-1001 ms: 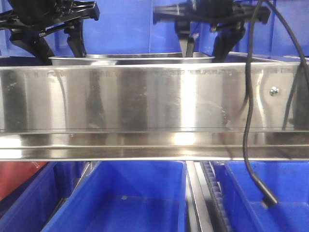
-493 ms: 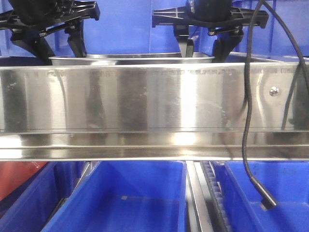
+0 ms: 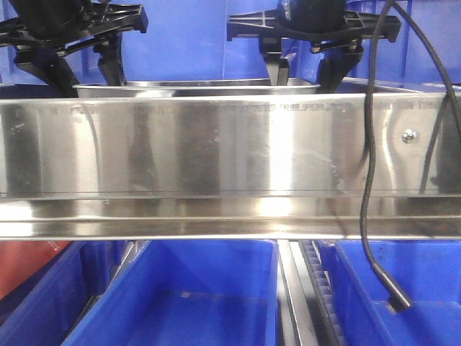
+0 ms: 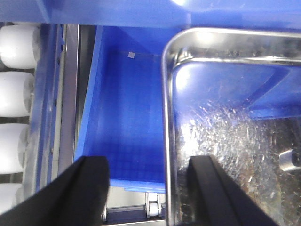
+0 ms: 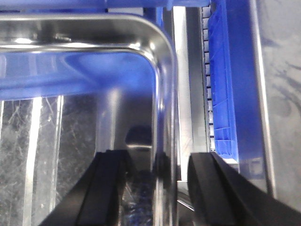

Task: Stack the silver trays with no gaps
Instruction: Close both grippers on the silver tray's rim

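A shiny silver tray (image 3: 194, 88) shows as a thin rim just above the steel rail in the front view. My left gripper (image 3: 90, 72) hangs at its left end and my right gripper (image 3: 306, 76) at its right end. The left wrist view has the tray's (image 4: 225, 122) left rim running between the two black fingers of the open left gripper (image 4: 150, 193). In the right wrist view the open right gripper (image 5: 164, 193) straddles the tray's (image 5: 70, 122) right rim, one finger inside and one outside. Whether a second tray lies nested inside, I cannot tell.
A broad brushed-steel shelf rail (image 3: 216, 144) with a screw (image 3: 409, 135) hides most of the tray from the front. A black cable (image 3: 369, 180) dangles before it. Blue bins (image 3: 202, 295) sit below, another (image 4: 127, 108) beside the tray, and white rollers (image 4: 16, 94) line the left.
The right gripper shifted slightly left and levelled out, then held. The dangling cable's end swung a little. The left gripper and tray barely moved.
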`<state>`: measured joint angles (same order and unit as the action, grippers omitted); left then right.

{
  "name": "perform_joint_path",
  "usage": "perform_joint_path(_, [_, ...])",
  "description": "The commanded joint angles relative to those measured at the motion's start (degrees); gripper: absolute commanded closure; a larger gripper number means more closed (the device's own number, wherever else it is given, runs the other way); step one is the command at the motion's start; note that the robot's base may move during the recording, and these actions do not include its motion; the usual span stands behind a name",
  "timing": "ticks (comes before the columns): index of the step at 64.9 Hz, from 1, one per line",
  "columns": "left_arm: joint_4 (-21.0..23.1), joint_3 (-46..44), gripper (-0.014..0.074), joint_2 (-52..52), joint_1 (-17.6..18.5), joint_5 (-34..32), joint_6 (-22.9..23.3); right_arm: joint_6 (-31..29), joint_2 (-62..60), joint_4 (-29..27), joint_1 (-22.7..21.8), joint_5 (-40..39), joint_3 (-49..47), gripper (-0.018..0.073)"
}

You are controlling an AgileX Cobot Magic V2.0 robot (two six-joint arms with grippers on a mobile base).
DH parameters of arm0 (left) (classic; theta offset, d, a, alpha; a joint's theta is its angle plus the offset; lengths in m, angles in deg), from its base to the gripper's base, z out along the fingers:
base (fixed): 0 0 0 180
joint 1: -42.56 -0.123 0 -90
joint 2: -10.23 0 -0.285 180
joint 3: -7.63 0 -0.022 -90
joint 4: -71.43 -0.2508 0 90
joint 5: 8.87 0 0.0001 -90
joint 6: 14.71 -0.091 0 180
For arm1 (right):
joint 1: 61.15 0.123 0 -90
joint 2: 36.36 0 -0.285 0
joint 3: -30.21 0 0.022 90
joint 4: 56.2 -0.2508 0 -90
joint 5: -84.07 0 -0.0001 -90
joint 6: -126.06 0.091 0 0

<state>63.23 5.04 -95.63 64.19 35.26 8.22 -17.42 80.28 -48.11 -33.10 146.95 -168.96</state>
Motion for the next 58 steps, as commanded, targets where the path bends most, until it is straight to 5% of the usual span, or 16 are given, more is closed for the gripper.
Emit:
perform_joint_path(1, [0.66, -0.33, 0.0349, 0.07, 0.25, -0.04, 0.37, -0.02, -0.23, 0.24, -0.34, 0.08, -0.28, 0.0403])
perform_joint_path(14, [1.22, -0.33, 0.0356, -0.67, 0.25, -0.04, 0.37, -0.02, -0.23, -0.19, -0.34, 0.11, -0.28, 0.0526])
perform_joint_path(32, [2.67, -0.33, 0.0367, -0.97, 0.25, -0.08, 0.37, -0.02, -0.23, -0.33, -0.34, 0.11, -0.28, 0.0536])
perform_joint_path(50, [2.94, -0.33, 0.0629, -0.97, 0.25, 0.43, 0.37, -0.02, -0.23, -0.33, -0.34, 0.11, -0.28, 0.058])
perform_joint_path(58, [2.94, -0.33, 0.0602, -0.97, 0.25, 0.67, 0.37, -0.02, -0.23, -0.33, -0.34, 0.11, -0.28, 0.0631])
